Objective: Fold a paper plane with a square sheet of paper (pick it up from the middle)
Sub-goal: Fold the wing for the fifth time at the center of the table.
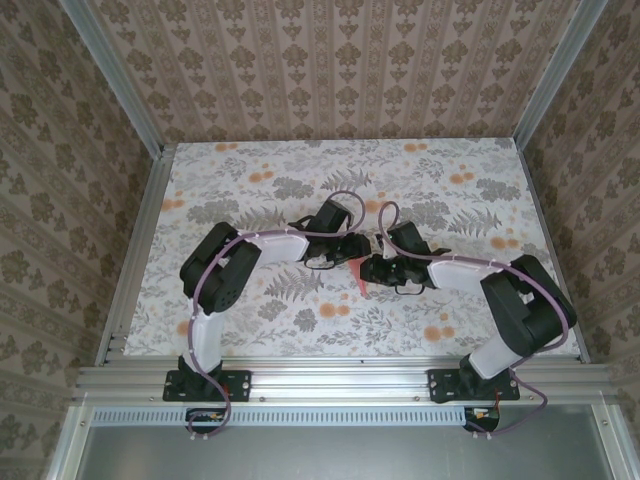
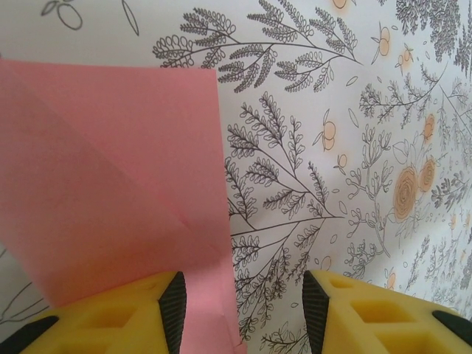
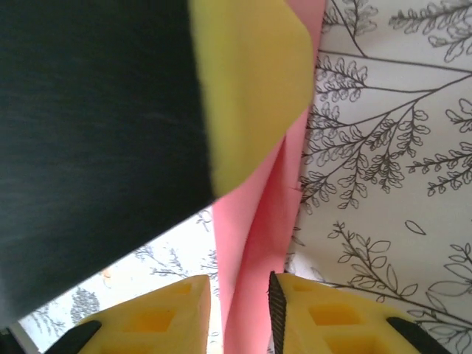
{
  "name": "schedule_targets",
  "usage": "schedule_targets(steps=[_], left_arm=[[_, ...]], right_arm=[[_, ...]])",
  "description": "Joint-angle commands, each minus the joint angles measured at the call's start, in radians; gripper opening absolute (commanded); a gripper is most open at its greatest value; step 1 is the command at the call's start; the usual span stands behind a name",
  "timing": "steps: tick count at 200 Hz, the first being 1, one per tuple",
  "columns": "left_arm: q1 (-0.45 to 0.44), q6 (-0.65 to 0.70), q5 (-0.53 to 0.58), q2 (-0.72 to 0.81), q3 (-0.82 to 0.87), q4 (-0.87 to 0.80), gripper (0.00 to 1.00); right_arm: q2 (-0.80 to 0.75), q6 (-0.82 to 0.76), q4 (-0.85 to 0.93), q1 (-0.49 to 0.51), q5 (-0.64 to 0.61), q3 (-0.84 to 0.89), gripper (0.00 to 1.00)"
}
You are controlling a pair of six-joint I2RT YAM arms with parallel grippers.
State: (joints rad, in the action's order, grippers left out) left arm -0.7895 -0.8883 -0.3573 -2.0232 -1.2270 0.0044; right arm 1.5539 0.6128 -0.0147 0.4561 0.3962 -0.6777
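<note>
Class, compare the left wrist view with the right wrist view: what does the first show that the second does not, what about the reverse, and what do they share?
Left wrist view: the pink paper seen as a broad face with a diagonal crease, beside the left gripper, whose jaws stand apart over the tablecloth. Right wrist view: the paper as a narrow folded strip running between the fingers of the right gripper, with the other arm's yellow finger above it. Shared: the pink paper and the leafy tablecloth.
</note>
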Motion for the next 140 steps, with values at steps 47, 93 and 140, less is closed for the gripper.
schedule_targets(steps=[47, 93, 140], left_arm=[[0.007, 0.022, -0.029, -0.034, -0.026, -0.048, 0.48], [0.007, 0.023, -0.032, -0.033, -0.025, -0.047, 0.48], [0.007, 0.028, -0.032, -0.032, -0.028, -0.049, 0.48]], right_arm=[[0.017, 0.189, -0.234, -0.002, 0.219, 0.056, 0.07], [0.115, 0.224, -0.277, -0.017, 0.218, 0.049, 0.06], [0.162, 0.226, -0.300, -0.050, 0.242, 0.092, 0.06]])
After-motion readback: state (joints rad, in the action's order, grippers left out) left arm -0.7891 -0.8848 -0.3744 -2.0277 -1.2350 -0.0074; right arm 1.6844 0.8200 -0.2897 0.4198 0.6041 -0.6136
